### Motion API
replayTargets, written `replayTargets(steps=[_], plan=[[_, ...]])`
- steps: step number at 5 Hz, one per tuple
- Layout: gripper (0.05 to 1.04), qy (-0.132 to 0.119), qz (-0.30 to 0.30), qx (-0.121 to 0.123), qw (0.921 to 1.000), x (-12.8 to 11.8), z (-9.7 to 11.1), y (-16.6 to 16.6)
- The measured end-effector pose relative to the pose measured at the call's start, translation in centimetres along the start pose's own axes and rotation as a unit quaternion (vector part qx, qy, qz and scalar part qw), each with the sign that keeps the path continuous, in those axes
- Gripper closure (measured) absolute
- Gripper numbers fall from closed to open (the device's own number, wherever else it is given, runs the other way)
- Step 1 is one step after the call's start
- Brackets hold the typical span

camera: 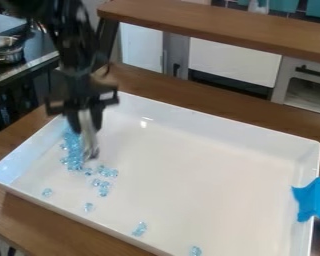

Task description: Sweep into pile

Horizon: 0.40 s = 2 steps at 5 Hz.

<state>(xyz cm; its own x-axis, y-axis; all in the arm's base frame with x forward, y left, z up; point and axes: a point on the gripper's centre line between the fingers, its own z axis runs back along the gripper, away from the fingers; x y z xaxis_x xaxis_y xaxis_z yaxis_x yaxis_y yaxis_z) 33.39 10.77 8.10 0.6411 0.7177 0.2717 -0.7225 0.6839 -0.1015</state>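
While blur smears their outline, the jaws pinch a pale, indistinct tool (88, 132).

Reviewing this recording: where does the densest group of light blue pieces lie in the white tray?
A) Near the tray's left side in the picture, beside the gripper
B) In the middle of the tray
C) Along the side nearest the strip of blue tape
A: the thickest cluster of blue pieces sits by the left side of the white tray, right next to the gripper.
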Motion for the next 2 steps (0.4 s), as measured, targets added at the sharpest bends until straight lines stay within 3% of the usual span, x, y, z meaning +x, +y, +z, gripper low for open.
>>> replayTargets(steps=[1, 2], plan=[[0.716, -0.012, -0.056, -0.061, 0.9965, -1.3, 2.9, -3.8], [0.716, -0.042, -0.187, -0.079, 0.9782, -4.3, 4.1, -8.4]])
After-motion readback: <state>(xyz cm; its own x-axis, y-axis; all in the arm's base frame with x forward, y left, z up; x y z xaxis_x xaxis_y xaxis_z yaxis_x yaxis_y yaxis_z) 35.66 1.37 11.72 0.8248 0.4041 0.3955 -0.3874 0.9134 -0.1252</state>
